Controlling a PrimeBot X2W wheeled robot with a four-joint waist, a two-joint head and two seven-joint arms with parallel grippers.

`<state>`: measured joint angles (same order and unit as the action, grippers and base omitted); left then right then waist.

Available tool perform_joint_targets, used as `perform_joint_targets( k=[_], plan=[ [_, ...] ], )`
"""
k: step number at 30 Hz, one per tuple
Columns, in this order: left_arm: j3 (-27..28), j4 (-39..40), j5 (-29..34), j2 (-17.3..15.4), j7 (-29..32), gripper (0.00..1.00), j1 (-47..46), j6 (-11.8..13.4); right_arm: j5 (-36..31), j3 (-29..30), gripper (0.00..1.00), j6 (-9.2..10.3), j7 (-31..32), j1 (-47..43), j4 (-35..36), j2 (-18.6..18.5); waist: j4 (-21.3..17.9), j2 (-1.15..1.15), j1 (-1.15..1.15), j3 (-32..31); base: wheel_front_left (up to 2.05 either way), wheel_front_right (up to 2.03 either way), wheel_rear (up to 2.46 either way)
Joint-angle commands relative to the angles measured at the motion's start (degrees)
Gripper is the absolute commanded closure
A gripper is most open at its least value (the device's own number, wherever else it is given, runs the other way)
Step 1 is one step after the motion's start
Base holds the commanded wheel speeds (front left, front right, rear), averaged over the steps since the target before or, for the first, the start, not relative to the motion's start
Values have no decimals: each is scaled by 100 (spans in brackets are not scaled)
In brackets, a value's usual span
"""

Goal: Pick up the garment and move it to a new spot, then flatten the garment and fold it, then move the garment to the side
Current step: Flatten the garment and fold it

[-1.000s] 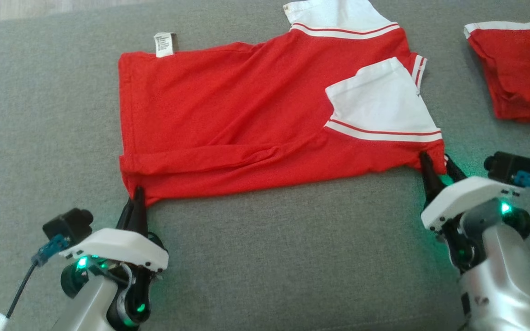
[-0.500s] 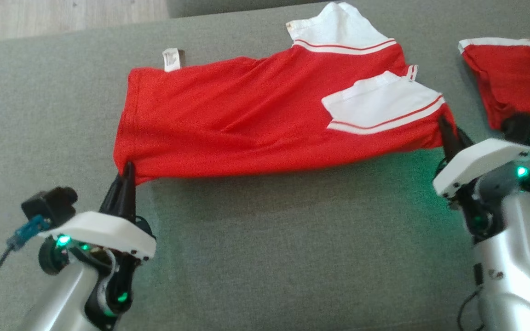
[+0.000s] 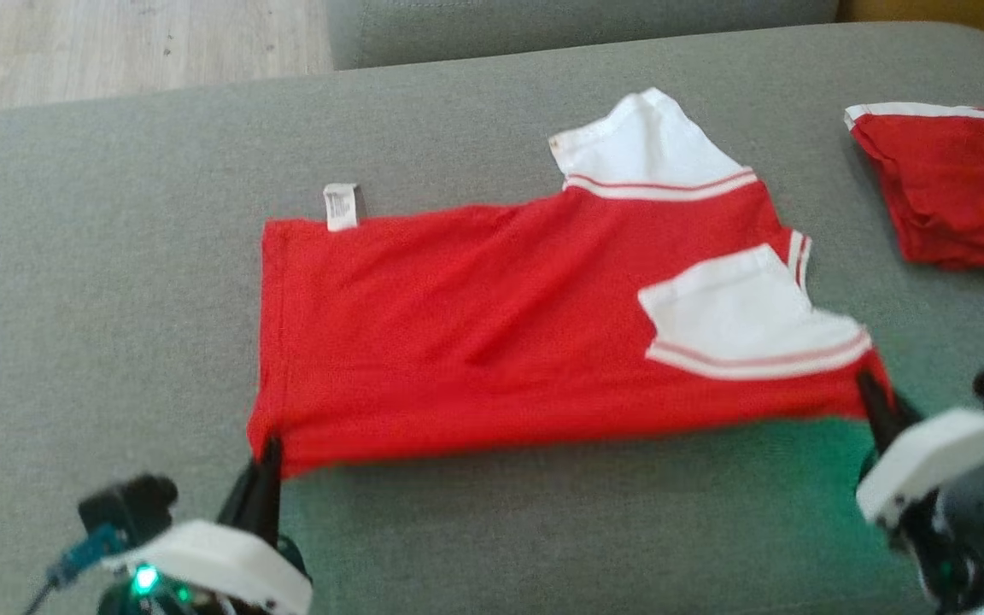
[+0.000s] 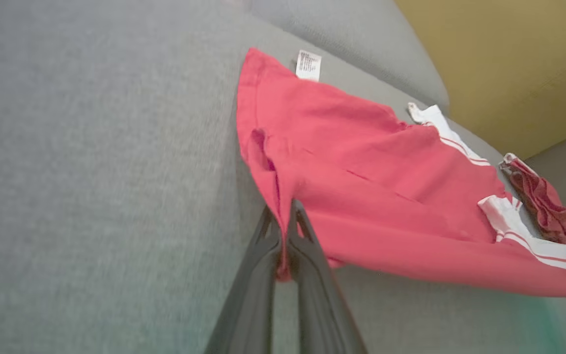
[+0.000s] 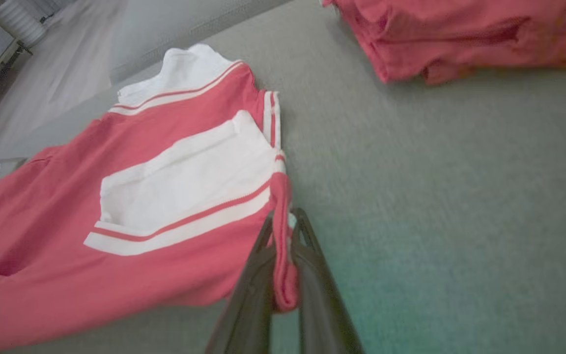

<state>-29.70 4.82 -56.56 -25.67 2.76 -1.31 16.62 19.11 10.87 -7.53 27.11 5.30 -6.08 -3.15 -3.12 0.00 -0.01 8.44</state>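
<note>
The shirt (image 3: pixel 475 342) lies spread on the couch (image 3: pixel 116 256). The left gripper (image 3: pixel 270 451) and right gripper (image 3: pixel 871 386) are each clamped on a near corner. The print on its white tag (image 3: pixel 341 206) is unreadable.

Grey fabric couch (image 3: pixel 116 256), pale wood floor (image 3: pixel 116 43), yellow surface (image 4: pixel 499 59) beyond
</note>
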Motion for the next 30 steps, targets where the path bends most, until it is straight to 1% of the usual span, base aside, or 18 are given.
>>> perform_joint_targets(
  k=[1, 2, 5, 6, 7, 8, 9, 10, 14, 17, 20, 23, 26, 29, 30],
  plan=[
    [196, 130, -27, -43, -108, 100, -43, 22, 61, -49, 100, 4, 18, -77, 309, -10, 8, 0, 1, -12, 0, 0, 0],
    [136, 57, -88, 58, -173, 100, 146, 2, 99, -41, 100, 4, -2, -363, 349, 12, 6, 0, 1, -24, 0, 0, 0],
    [77, -98, -131, 173, -265, 100, 304, -31, 263, -109, 100, 4, -108, -667, 272, 23, 2, 0, 1, -39, 0, 0, 0],
    [68, -166, -131, 200, -302, 100, 323, -46, 351, -149, 98, 4, -173, -732, 220, 23, -1, 0, 1, -45, 0, 0, 0],
    [75, -247, -124, 227, -352, 100, 329, -48, 416, -189, 67, 4, -249, -778, 164, 24, -7, 0, 1, -52, 0, 0, 0],
    [76, -327, -103, 245, -400, 87, 325, -51, 448, -231, 52, 4, -327, -811, 109, 25, -15, 0, 1, -60, 0, 0, 0],
    [68, -392, -87, 259, -431, 30, 318, -64, 462, -257, 0, 4, -410, -831, 53, 25, -23, 0, 1, -68, 0, 0, 0],
    [63, -444, -71, 269, -459, 0, 310, -71, 472, -282, 0, 4, -477, -843, 1, 25, -32, 0, 1, -75, 0, 0, 0],
    [85, -473, 9, 199, -503, 0, 214, -92, 412, -272, 0, 4, -715, -851, -25, 26, -48, 0, 1, -85, 0, 0, 0],
    [147, -334, 167, -21, -474, 0, 19, -67, 277, -236, 0, 4, -872, -753, 197, 26, -55, 0, 1, -69, 0, 0, 0],
    [206, -137, 337, -343, -285, 0, -367, -103, 115, -229, 0, 4, -962, -541, 542, 26, -55, 0, 1, -32, 0, 0, 0],
    [213, 35, 573, -744, 86, 0, -977, -186, -5, -328, 0, 4, -953, -239, 897, 26, -65, 0, 1, 66, 0, 0, 0],
    [201, 137, 756, -1071, 561, 0, -1705, -300, -79, -534, 0, 4, -859, 90, 1184, 25, -105, 0, 1, 218, 0, 0, 0],
    [190, 20, 874, -1315, 1002, 0, -2384, -443, -119, -766, 0, 4, -755, 444, 1319, -10, -197, 0, 1, 439, 0, 0, 0],
    [159, -151, 873, -1401, 1288, 0, -2735, -547, -137, -911, 0, 4, -719, 692, 1340, -63, -268, 0, 1, 602, 0, 0, 0]
  ],
)
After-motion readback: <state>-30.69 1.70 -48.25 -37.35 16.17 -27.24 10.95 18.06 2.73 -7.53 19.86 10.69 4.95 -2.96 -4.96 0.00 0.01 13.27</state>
